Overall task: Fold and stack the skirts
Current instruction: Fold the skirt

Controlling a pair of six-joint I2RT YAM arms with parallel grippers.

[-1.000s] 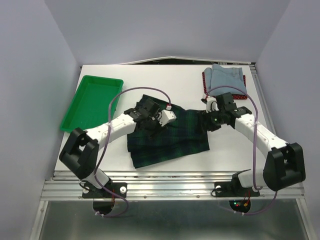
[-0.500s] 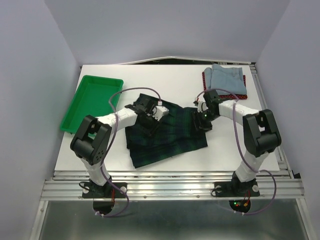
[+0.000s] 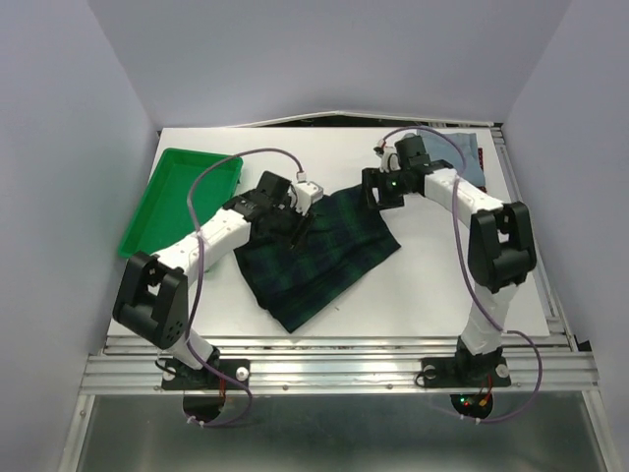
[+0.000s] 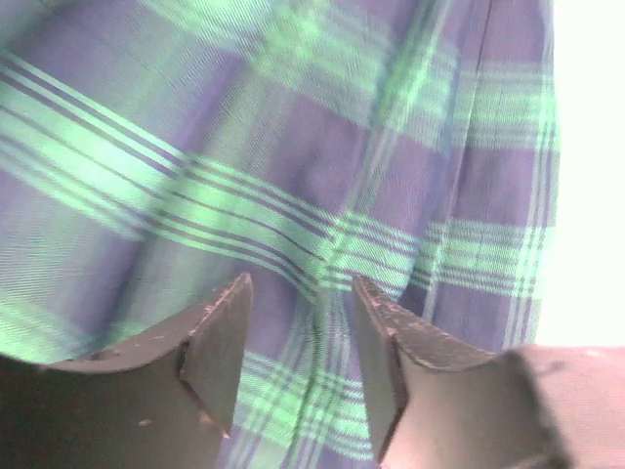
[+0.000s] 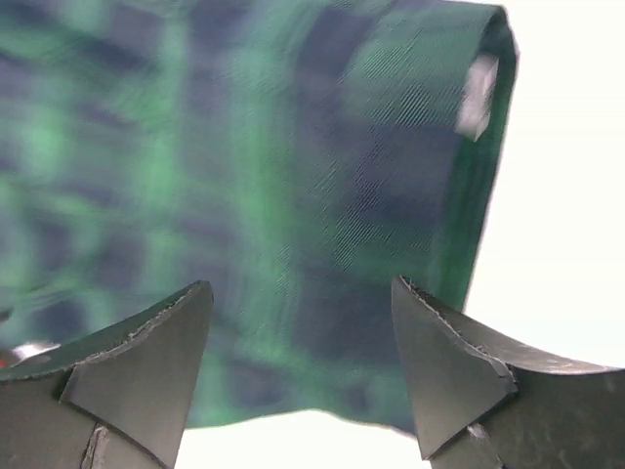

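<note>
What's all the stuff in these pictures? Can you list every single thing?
plaid skirt: one, dark green and navy, lying rumpled in the middle of the table.
denim skirt: one, light blue, far right corner, mostly hidden behind the right arm.
tray: one, bright green, far left side of the table, nothing in it.
table: one, white, under everything.
left arm: one, white and black, purple cable.
right arm: one, white and black, purple cable.
left hand: one, black, fingers apart, over the plaid skirt.
right hand: one, black, fingers wide apart, at the plaid skirt's far edge.
</note>
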